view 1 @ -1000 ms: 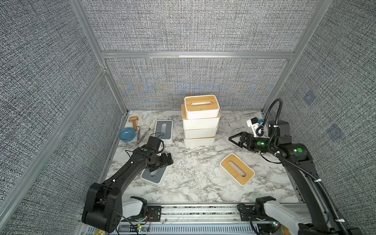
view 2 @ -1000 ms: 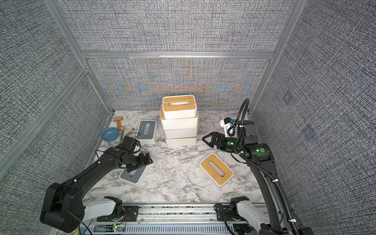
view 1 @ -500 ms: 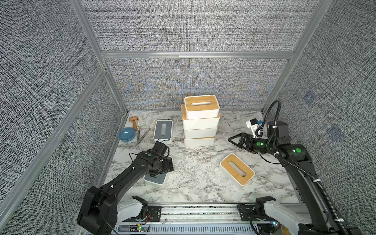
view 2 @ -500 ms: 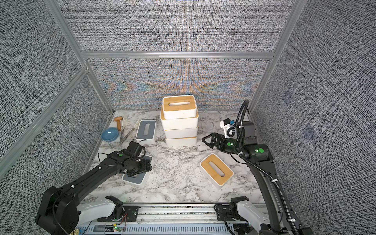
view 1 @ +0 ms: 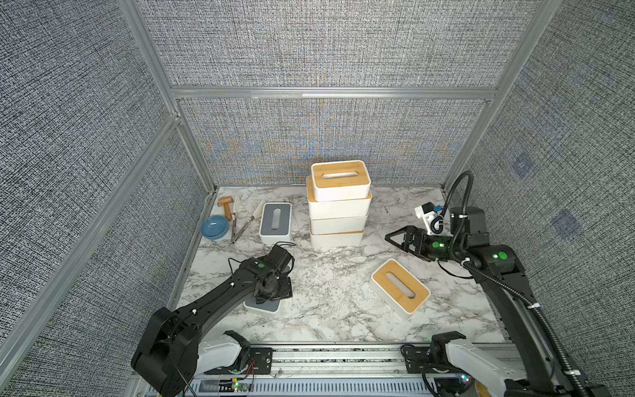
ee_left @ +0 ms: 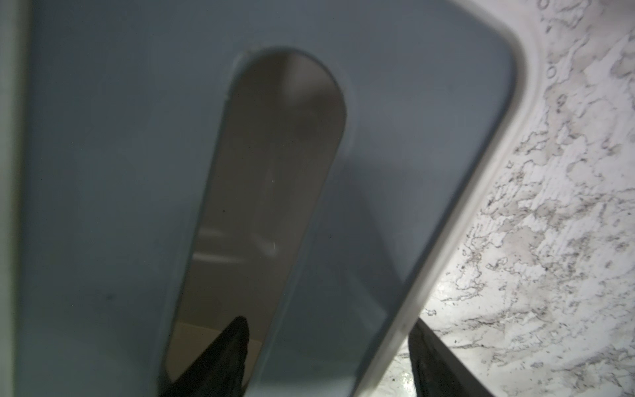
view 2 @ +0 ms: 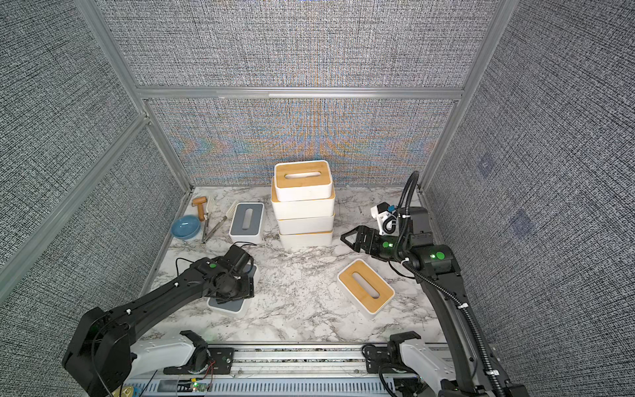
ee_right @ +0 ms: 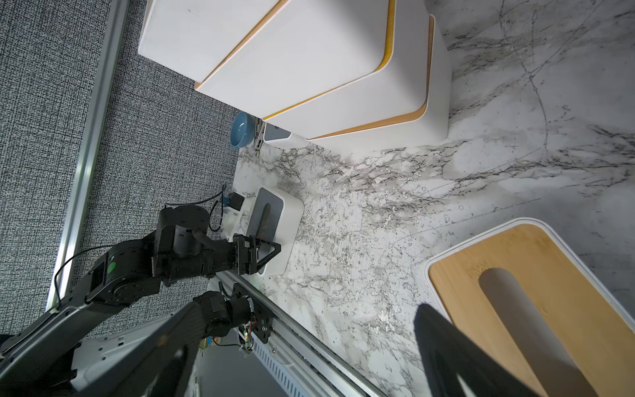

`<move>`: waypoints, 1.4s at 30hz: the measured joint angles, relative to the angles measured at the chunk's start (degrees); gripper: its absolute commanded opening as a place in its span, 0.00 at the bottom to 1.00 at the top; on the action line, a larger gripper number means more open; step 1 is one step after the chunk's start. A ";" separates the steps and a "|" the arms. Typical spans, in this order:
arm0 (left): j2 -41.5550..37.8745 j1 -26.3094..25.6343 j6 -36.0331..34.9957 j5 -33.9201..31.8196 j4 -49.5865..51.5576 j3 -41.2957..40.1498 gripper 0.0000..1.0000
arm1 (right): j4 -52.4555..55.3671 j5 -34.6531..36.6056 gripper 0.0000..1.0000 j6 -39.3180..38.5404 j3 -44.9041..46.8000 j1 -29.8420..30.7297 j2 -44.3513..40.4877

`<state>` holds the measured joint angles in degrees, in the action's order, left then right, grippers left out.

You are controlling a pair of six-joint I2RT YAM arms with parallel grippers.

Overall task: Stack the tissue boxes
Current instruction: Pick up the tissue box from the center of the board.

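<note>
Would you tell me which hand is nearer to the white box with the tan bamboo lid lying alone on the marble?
Right. The right hand hovers just behind that bamboo-lidded box, toward the stack; the left hand is far off, at the grey-lidded white box.

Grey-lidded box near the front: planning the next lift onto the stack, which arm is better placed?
Left. The left gripper straddles a wall of the grey-lidded box, one finger in its slot; the right gripper hangs open beside the stack.
</note>
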<state>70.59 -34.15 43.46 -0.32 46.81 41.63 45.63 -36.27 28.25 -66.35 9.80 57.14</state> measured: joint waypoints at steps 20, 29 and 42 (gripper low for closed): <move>0.66 -2.34 1.84 -3.58 1.62 0.94 0.49 | -15.10 -2.03 0.99 10.84 16.41 6.29 -3.26; 1.05 -2.86 0.61 -4.00 0.92 3.23 0.41 | -18.01 -2.10 0.99 11.85 14.71 6.71 -0.76; -11.80 -4.63 -18.45 0.66 -9.55 6.73 0.30 | -15.80 -3.89 0.99 10.10 6.01 2.93 3.15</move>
<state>58.78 -38.79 25.02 0.34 37.26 48.36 29.82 -40.16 38.35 -60.34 12.73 60.29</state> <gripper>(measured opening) 0.506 0.992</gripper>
